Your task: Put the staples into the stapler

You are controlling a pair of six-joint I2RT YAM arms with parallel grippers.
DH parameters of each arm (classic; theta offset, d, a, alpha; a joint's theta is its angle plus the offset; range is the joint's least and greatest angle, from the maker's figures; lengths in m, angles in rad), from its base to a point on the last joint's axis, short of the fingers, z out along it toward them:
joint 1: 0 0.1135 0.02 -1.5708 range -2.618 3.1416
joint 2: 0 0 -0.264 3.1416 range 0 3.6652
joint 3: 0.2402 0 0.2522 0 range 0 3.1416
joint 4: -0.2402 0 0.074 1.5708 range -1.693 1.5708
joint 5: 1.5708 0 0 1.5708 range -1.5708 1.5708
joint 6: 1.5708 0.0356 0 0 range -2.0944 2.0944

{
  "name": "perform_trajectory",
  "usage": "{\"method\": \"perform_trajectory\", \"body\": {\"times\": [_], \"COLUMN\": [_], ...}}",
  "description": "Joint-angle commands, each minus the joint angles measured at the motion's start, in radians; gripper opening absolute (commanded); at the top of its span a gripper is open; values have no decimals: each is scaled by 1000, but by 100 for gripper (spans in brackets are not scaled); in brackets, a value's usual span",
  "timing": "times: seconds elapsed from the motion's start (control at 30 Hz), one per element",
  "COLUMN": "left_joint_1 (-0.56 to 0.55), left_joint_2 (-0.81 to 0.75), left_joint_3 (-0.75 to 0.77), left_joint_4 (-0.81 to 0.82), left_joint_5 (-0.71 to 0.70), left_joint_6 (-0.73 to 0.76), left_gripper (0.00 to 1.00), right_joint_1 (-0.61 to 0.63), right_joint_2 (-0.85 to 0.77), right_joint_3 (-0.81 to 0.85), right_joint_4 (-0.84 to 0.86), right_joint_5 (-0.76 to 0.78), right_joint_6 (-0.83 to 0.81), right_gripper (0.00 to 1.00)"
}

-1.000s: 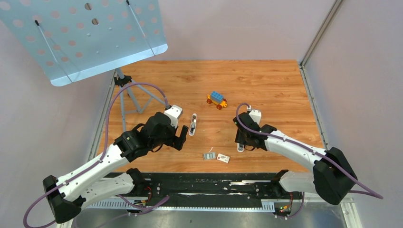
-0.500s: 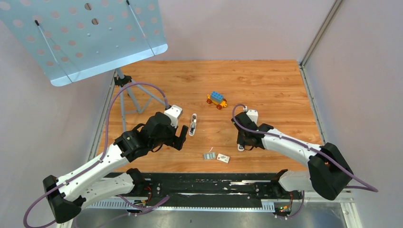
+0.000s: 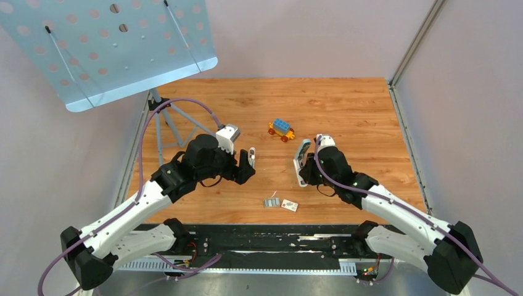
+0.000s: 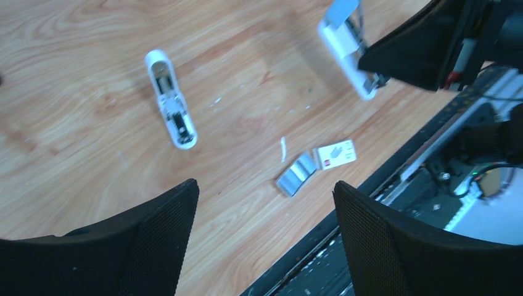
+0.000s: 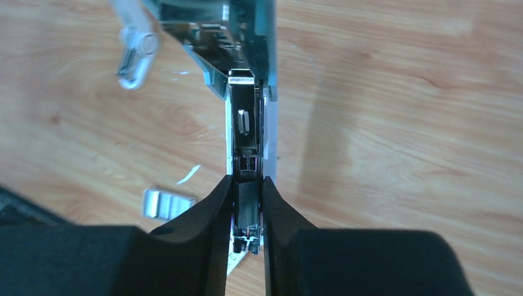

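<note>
Right gripper (image 5: 248, 185): clamped an open white plastic stapler (image 5: 250, 92).
Left gripper (image 4: 265, 188): fingers were apart.
Nearby: grey metal staple strips (image 3: 271, 201) lay at its 7 o'clock.
Top view alone: showed a blue-and-orange toy car (image 3: 281, 129).

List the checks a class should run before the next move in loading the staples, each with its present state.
1. Right gripper grips the held stapler: ok, shut on it.
2. Stapler hinged open: ok, it seems so.
3. Its magazine empty: cannot tell.
4. Left gripper open and empty: ok.
5. Staples free to grasp: ok, bare on the table beside the white box.
6. Left gripper above the staples: not ok, the top view shows it by the second stapler.
</note>
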Motion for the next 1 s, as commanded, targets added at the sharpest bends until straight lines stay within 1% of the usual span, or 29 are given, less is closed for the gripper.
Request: {"method": "perform_trajectory", "body": {"times": [0.0, 0.1, 0.2, 0.3, 0.43, 0.57, 0.67, 0.77, 0.87, 0.97], "left_joint_1": [30, 32, 33, 33, 33, 36, 38, 38, 38, 39], "left_joint_2": [57, 78, 97, 125, 138, 148, 167, 201, 250, 292], "left_joint_3": [39, 18, -8, -20, -32, -27, -24, -24, -12, 6], "left_joint_4": [187, 305, 434, 540, 605, 597, 615, 679, 728, 733], "left_joint_5": [191, 233, 296, 392, 510, 568, 613, 702, 796, 866], "left_joint_6": [-22, 9, 38, 72, 171, 238, 231, 185, 133, 107], "left_gripper": [81, 81, 81, 81, 80, 80, 82, 83, 82, 80], "right_joint_1": [-13, -13, -12, -13, -13, -12, -12, -11, -11, -11], "right_joint_2": [-97, -155, -203, -226, -269, -323, -351, -361, -361, -364], "right_joint_3": [-40, -49, -71, -74, -82, -83, -83, -86, -82, -83], "right_joint_4": [121, 135, 187, 237, 295, 312, 314, 327, 342, 367], "right_joint_5": [-222, -305, -388, -493, -621, -669, -690, -710, -730, -742], "right_joint_6": [-156, -198, -205, -203, -199, -223, -251, -259, -256, -249], "right_gripper": [9, 9, 9, 8, 8, 8, 8, 8, 8, 8]}}
